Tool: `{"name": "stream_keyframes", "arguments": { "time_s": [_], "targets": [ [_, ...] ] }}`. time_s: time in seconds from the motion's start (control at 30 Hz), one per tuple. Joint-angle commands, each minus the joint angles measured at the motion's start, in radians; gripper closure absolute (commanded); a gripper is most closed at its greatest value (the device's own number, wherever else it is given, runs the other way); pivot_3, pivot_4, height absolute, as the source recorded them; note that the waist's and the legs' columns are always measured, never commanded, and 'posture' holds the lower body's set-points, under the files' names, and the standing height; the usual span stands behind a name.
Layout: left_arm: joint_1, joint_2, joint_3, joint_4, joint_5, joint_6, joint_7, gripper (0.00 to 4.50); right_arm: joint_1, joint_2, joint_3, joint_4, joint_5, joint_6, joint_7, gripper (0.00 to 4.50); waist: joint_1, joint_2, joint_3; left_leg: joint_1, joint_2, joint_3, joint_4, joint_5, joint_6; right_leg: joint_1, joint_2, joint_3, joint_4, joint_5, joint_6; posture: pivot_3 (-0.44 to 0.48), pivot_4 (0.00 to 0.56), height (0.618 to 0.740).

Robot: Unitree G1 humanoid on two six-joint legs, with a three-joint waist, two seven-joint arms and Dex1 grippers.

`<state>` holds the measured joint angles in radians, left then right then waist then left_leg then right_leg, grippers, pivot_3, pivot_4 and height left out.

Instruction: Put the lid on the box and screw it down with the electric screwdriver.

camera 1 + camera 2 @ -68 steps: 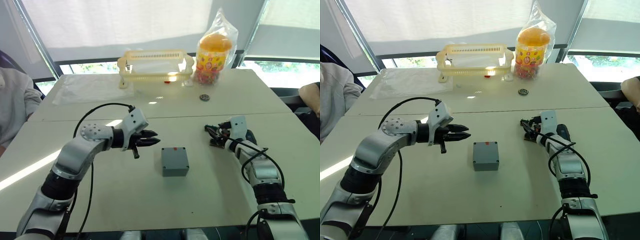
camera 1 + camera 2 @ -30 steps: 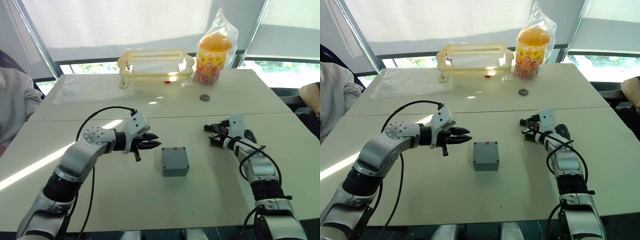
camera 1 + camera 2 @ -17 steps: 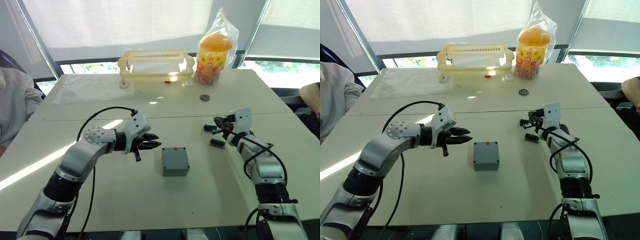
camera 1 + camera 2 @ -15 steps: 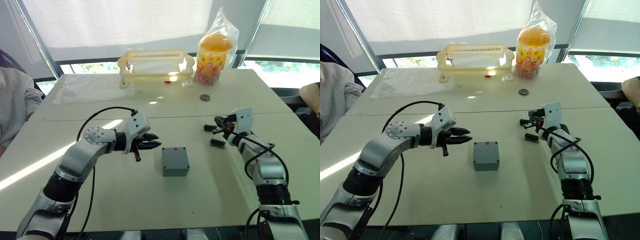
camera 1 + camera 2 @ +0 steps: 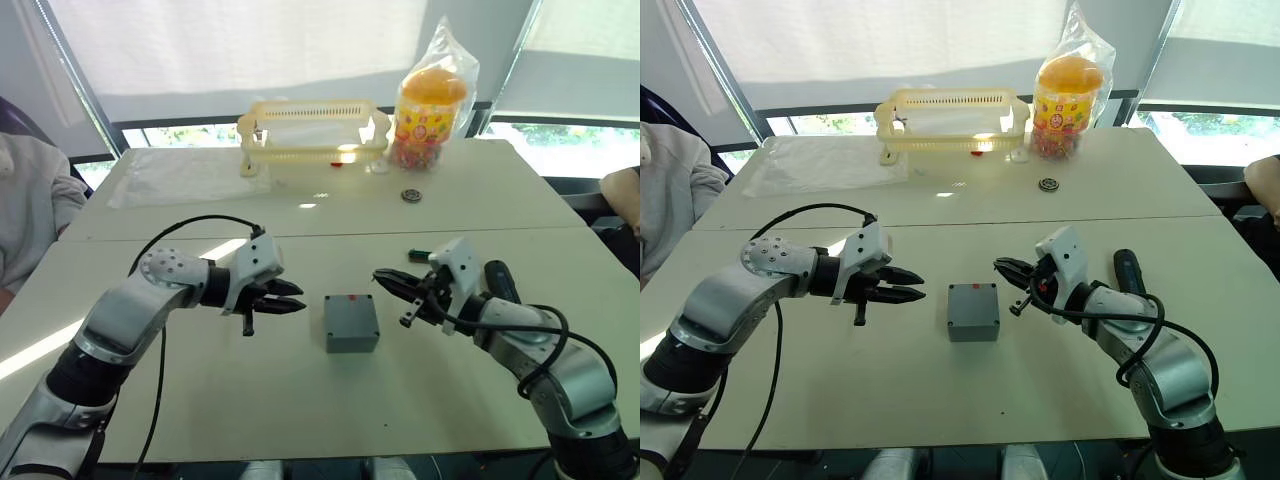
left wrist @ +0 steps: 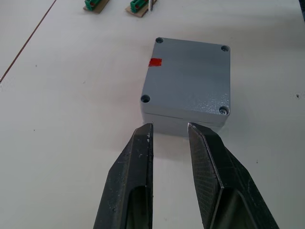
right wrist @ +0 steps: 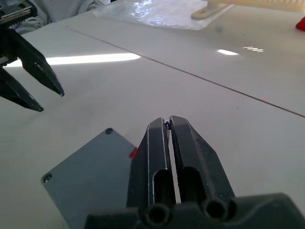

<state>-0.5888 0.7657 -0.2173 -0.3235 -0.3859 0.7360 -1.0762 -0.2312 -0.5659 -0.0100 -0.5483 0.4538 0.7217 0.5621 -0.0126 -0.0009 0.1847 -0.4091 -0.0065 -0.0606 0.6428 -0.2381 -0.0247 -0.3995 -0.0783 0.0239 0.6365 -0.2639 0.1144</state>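
The grey box (image 5: 350, 335) stands mid-table with the lid (image 6: 190, 76) lying on top of it; corner screw holes and a small red mark show on the lid. My left gripper (image 5: 290, 298) hovers just left of the box, open, with nothing between its fingers (image 6: 138, 157). My right gripper (image 5: 388, 280) hangs just right of the box, above its far right corner. It is shut, with a tiny dark screw (image 7: 167, 125) pinched at its tips. The black electric screwdriver (image 5: 497, 278) lies on the table behind my right forearm.
A yellow slotted basket (image 5: 312, 130) and a bagged candy jar (image 5: 428, 105) stand at the table's far side, with a clear plastic sheet (image 5: 185, 178) to their left. A small round black part (image 5: 410, 195) and a green part (image 5: 420, 254) lie beyond the box. People sit at both table ends.
My right arm left the small parts at the right and swung in to the box with its gripper shut. My left gripper drew back slightly to the left.
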Motion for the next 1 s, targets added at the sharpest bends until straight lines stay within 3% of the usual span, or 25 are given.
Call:
{"name": "stream_keyframes", "arguments": {
  "time_s": [0.03,1.0],
  "targets": [
    [-0.002,-0.001,0.015,-0.023,0.000,-0.012,0.013,3.37,0.010,-0.006,0.017,-0.011,0.002,-0.015,0.021,4.45,0.000,0.000,0.000,0.000,0.000,0.000,0.000,0.000,0.000,0.000,0.000,0.000,0.000,0.000,0.001,0.000,0.150,0.740],
    [0.013,-0.022,0.003,-0.037,0.005,-0.008,0.045,3.37,0.023,-0.001,0.055,0.083,-0.097,-0.095,0.054,4.45,-0.001,0.000,0.000,0.000,0.000,0.000,0.000,0.000,0.000,0.000,0.000,0.000,0.000,0.001,0.002,0.000,0.150,0.740]
  ]
}}
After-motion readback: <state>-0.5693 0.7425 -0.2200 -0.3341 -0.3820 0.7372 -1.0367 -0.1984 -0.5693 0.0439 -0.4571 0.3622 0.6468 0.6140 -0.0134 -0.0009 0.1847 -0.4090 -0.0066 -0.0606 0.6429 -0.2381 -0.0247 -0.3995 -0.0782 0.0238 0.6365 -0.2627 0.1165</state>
